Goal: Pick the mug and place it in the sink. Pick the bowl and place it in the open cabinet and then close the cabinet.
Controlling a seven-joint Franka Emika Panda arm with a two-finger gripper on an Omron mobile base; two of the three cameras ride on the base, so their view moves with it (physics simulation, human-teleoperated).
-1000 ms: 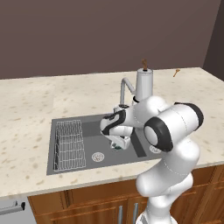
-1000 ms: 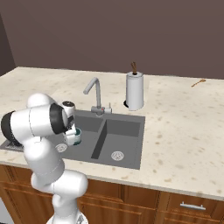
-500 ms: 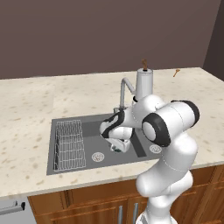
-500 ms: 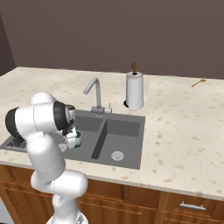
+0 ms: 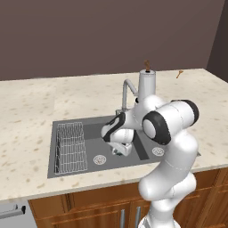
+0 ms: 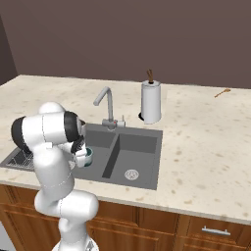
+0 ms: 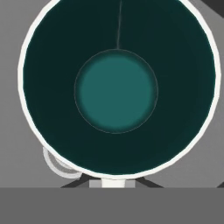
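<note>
A pale speckled stone worktop (image 6: 206, 147) carries a dark grey two-basin sink (image 6: 139, 152) set into it (wire rack (image 5: 71, 144) in the left basin), a chrome tap (image 6: 105, 105) behind, an upright paper-towel roll (image 6: 151, 102), and a small wooden spoon (image 6: 223, 92) near the back wall.

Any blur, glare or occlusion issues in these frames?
Left base view: sharp, flat light, arm hides most of the mug. Right base view: soft shadow in the sink, no glare. Hand view: mug crops at the frame's top, no blur.
</note>
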